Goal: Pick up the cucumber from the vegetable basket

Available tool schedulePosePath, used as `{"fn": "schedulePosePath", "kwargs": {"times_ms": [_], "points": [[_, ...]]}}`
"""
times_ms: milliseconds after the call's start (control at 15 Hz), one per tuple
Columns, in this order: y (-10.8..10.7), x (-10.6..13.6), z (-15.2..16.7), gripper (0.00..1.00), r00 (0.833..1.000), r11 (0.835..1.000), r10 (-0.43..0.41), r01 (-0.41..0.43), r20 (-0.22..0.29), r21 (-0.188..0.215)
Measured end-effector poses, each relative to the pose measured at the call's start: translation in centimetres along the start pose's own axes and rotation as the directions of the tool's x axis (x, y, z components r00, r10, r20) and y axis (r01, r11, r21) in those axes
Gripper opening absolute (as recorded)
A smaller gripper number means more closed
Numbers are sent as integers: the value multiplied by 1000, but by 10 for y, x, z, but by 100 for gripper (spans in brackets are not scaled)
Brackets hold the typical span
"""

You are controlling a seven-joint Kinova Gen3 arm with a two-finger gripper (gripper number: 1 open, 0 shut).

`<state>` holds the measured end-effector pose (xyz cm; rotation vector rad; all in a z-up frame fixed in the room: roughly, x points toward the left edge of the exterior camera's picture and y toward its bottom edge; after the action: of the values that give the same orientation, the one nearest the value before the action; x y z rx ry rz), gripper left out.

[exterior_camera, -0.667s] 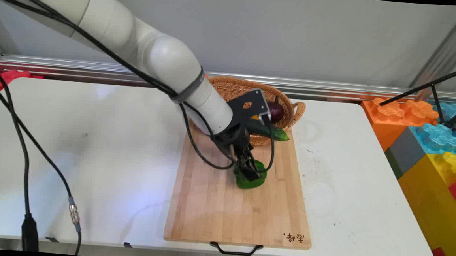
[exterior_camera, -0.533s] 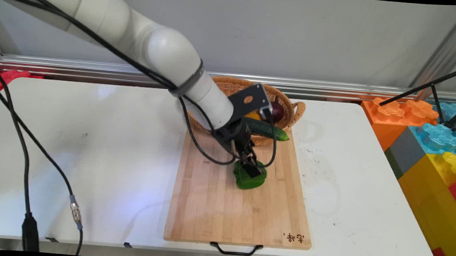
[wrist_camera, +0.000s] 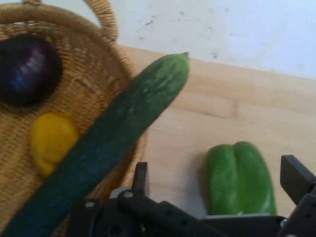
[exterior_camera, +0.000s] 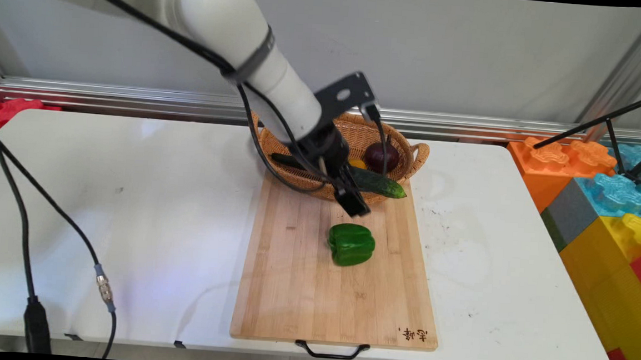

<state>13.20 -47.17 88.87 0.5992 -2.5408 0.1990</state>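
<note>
My gripper (exterior_camera: 355,203) is up off the board, fingers spread wide with nothing between them. In the hand view one black finger (wrist_camera: 140,178) stands left and the other at the right edge, and the green pepper (wrist_camera: 240,178) sits in the gap below them, untouched.

That pepper (exterior_camera: 351,244) is glossy, lobed and blocky, lying alone on the far half of the cutting board (exterior_camera: 302,290), just below my fingertips in the main view. The board is pale wood with straight lengthwise grain, a small burnt mark in its near right corner and a black wire handle (exterior_camera: 332,350) on its near edge. It lies on the smooth white surface (exterior_camera: 129,218).

Behind me is an oval woven wicker basket (exterior_camera: 398,143) with looped side handles, sitting at the board's far end. A long dark-green cucumber (exterior_camera: 378,184) lies across it, its tip hanging out over the rim above the board. Inside are a round dark-purple vegetable (exterior_camera: 382,157) with a shine on it and something yellow (exterior_camera: 357,164).

The hand view brings the yellow thing (wrist_camera: 51,140) up close as a smooth rounded lump under the cucumber (wrist_camera: 113,138), and shows the basket's tight weave (wrist_camera: 84,86). Only the main view shows the big plastic building blocks (exterior_camera: 604,186), orange, blue, yellow and grey, off the surface's right end.
</note>
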Motion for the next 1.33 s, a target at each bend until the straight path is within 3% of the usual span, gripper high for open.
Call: {"fn": "schedulePosePath", "kwargs": {"times_ms": [400, 667, 933, 1333], "points": [[-44, -4, -17, 100, 997, 997, 74, -74, 31, 19], [-75, -11, -20, 100, 985, 986, 165, -166, 55, 12], [-97, -16, -15, 100, 959, 961, 276, -276, 58, -14], [-119, -15, -5, 100, 903, 904, 427, -426, 40, -39]]}}
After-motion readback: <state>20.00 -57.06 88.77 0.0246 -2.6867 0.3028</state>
